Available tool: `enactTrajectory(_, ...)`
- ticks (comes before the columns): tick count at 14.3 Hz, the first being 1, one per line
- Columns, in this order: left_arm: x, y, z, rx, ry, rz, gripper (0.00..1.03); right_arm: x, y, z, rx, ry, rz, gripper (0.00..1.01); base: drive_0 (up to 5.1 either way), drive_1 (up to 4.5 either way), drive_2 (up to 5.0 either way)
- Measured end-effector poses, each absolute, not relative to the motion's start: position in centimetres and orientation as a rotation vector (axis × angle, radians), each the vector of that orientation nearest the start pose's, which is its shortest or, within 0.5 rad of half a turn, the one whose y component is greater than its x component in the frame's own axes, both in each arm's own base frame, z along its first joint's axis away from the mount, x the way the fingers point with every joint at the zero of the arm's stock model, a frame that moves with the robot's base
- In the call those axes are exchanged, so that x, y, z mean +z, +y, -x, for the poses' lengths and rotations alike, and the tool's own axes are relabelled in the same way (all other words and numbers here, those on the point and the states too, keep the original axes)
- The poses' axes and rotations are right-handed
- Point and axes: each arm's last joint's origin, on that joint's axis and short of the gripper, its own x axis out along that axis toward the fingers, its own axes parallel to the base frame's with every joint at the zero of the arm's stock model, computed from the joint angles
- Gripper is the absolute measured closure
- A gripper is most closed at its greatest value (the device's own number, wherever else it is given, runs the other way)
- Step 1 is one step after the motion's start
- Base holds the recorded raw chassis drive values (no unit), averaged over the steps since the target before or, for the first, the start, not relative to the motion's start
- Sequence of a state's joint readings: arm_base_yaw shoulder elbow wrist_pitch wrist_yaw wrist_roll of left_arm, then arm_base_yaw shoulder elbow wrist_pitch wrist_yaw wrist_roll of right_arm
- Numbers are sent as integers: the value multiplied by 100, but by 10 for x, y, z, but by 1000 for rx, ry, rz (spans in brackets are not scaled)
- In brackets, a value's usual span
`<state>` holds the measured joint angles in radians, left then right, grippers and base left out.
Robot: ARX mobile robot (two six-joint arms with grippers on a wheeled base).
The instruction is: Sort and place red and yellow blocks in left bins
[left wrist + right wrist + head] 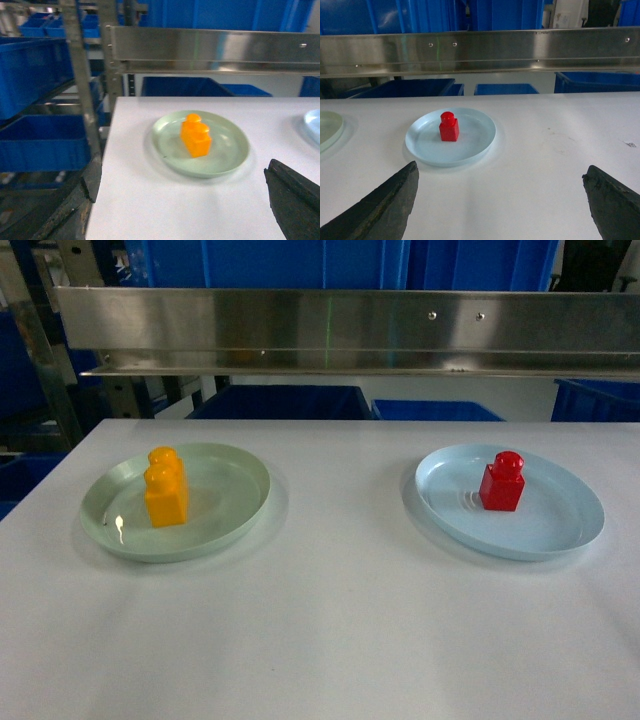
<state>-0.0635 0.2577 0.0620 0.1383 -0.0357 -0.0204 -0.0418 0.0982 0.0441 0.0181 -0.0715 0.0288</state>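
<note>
A yellow block (166, 488) made of two stacked-looking studs stands on a pale green plate (235, 502) at the table's left; the left wrist view shows the same yellow block (196, 136) and green plate (230, 155). A red block (502, 481) stands on a light blue plate (560, 525) at the right, and the right wrist view shows this red block (449, 127) on its blue plate (475, 137). My left gripper (183, 175) is open, short of the green plate. My right gripper (500, 169) is open, short of the blue plate. Neither gripper shows in the head view.
Blue bins (35, 75) sit on a metal rack left of the table, with another blue bin (45, 142) lower down. A steel shelf (330, 330) spans above the table's far edge, with more blue bins (280, 402) behind. The white table (330, 640) ends at its left edge (102, 200).
</note>
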Motion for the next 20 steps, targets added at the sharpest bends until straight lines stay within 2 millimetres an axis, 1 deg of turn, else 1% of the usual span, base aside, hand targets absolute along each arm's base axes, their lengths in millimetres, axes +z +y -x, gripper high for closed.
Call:
enactTrajectory(1, 202, -9, -123, -77, 34, 22, 5, 191, -2, -112, 53, 67, -69, 3, 0, 0, 0)
enactTrajectory(2, 239, -9, -140, -79, -39, 28, 5, 225, 6, -131, 141, 54, -97, 3, 0, 0, 0)
enactTrajectory(3, 263, -8, -165, -73, -36, 29, 5, 249, 11, -157, 198, 51, -122, 3, 0, 0, 0)
enactTrajectory(4, 266, -9, -192, -70, 22, 27, 5, 259, 13, -191, 196, 91, -148, 3, 0, 0, 0)
enactTrajectory(5, 256, -13, -227, -92, 155, 29, 5, 250, 15, -232, 162, 185, -173, 3, 0, 0, 0)
enactTrajectory(6, 239, -17, -257, -109, 293, 39, 5, 233, 18, -266, 129, 270, -173, 3, 0, 0, 0)
enactTrajectory(7, 222, -21, -280, -117, 362, 38, 5, 210, 21, -295, 106, 347, -166, 3, 0, 0, 0)
enactTrajectory(8, 212, -25, -300, -95, 377, 27, 5, 189, 23, -313, 100, 400, -153, 3, 0, 0, 0)
enactTrajectory(9, 207, -25, -313, -62, 327, 14, 5, 177, 25, -319, 99, 414, -132, 3, 0, 0, 0)
enactTrajectory(10, 212, -17, -311, 9, 219, 10, 5, 181, 24, -319, 98, 390, -116, 3, 0, 0, 0)
enactTrajectory(11, 218, -16, -309, 19, 195, 9, 5, 185, 25, -318, 102, 379, -108, 3, 0, 0, 0)
enactTrajectory(13, 218, -16, -309, 18, 196, 8, 5, 182, 26, -316, 106, 433, -119, 3, 0, 0, 0)
enactTrajectory(14, 218, -15, -309, 20, 196, 8, 5, 182, 36, -325, 137, 456, -124, 3, 0, 0, 0)
enactTrajectory(16, 218, -16, -309, 20, 196, 8, 5, 189, 63, -355, 232, 495, -113, 3, 0, 0, 0)
enactTrajectory(17, 218, -16, -310, 19, 197, 8, 5, 191, 73, -366, 256, 515, -99, 3, 0, 0, 0)
enactTrajectory(18, 218, -16, -309, 19, 196, 8, 5, 192, 82, -381, 271, 544, -72, 3, 0, 0, 0)
enactTrajectory(19, 218, -16, -309, 19, 196, 8, 5, 191, 83, -395, 248, 573, -59, 3, 0, 0, 0)
enactTrajectory(20, 218, -15, -309, 22, 196, 8, 5, 184, 79, -407, 208, 613, -56, 3, 0, 0, 0)
